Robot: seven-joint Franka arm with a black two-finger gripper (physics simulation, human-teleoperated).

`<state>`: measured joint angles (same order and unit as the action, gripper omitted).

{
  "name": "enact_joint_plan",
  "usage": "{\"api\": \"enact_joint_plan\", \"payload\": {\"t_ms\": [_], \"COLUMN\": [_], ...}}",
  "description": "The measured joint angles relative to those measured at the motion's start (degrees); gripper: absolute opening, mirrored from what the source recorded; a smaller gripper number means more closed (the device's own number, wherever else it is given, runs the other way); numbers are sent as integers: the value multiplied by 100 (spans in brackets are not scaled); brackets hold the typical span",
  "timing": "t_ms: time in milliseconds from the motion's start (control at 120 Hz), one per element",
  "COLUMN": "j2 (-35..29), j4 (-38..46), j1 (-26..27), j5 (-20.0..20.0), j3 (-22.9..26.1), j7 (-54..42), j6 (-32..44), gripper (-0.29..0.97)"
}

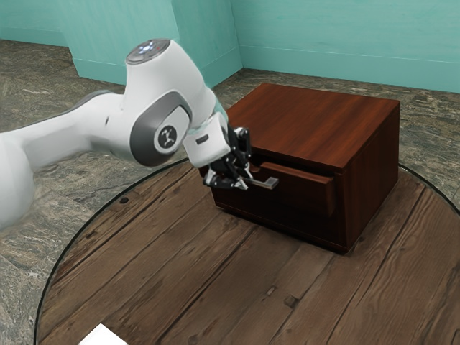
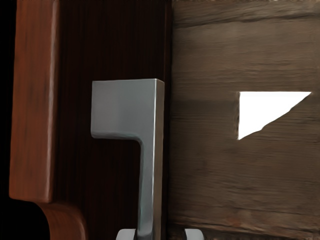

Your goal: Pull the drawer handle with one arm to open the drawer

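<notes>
A dark red-brown wooden cabinet stands on the round wooden table. Its single drawer sticks out a little from the cabinet front, with a dark gap above it. A grey metal handle runs across the drawer face. My black gripper is at the handle's end nearer the exterior view's left, open around the bar. In the wrist view the handle runs down between my two fingertips, with the drawer face behind it.
The cabinet sits toward the far right of the table top. A white flat object lies at the table's near edge, and it appears as a white patch on the planks in the wrist view. Stone floor and teal walls surround the table.
</notes>
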<state>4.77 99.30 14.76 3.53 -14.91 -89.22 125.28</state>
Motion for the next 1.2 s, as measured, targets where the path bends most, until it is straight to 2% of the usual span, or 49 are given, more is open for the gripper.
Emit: {"api": "enact_joint_plan", "payload": {"t_ms": [250, 783, 1200], "j2": [-225, -1242, -2041], "j4": [332, 1452, 2277], "j1": [14, 37, 26], "j5": [-1, -71, -316], "j3": [18, 84, 229], "j7": [2, 63, 180], "j6": [10, 126, 187], "gripper": [4, 2, 3]}}
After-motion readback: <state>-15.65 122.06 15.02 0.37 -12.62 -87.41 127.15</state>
